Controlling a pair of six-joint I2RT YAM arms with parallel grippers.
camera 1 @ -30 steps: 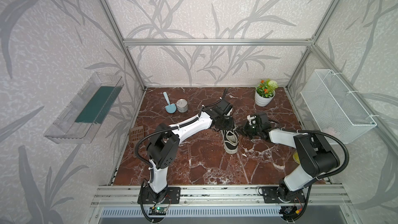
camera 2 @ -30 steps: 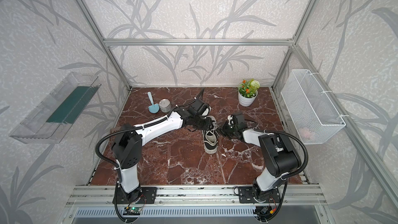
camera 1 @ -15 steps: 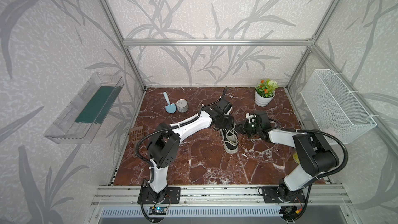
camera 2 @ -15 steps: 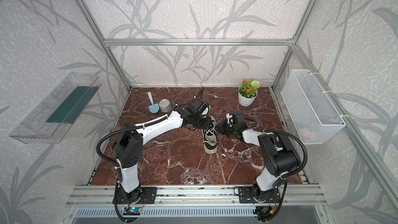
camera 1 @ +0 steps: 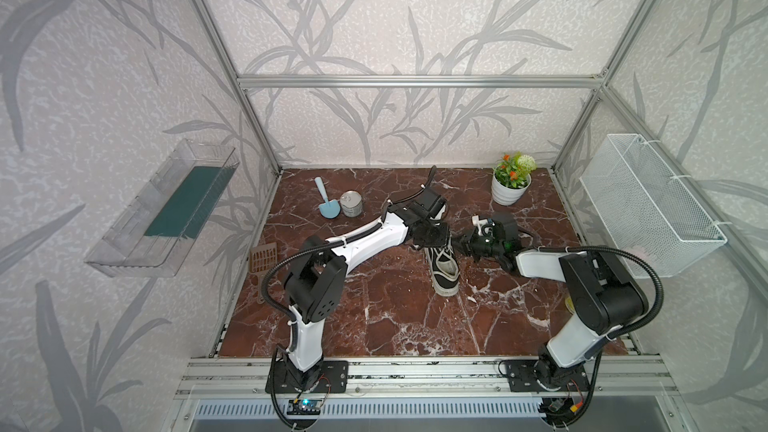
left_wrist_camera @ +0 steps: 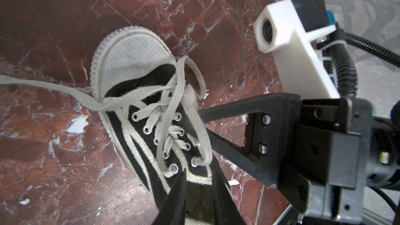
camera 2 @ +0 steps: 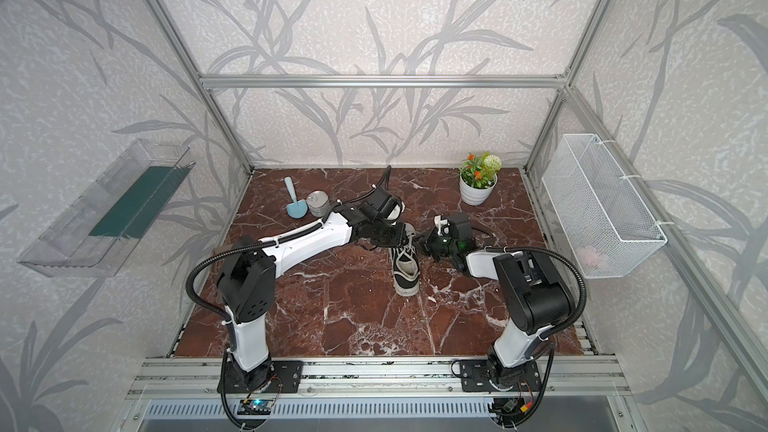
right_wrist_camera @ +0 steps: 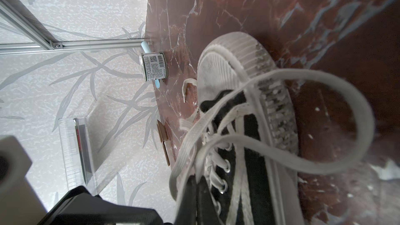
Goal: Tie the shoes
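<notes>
The shoe, black with a white toe cap, lies mid-table with its toe toward the back edge. Its white laces are loosely crossed; one end trails off to the side, and a big loop hangs beside the shoe. My left gripper hovers over the shoe's opening, its fingers a little apart and nothing pinched between them. My right gripper is shut on a lace strand by the top eyelets.
A blue scoop and a tin can stand at the back left. A potted plant is at the back right, and a brown slotted scoop lies at the left edge. On the side walls hang a wire basket and a clear shelf.
My left gripper's fingers have drawn closer together over the shoe's opening. My right gripper has shifted slightly left toward the shoe, staying shut.
</notes>
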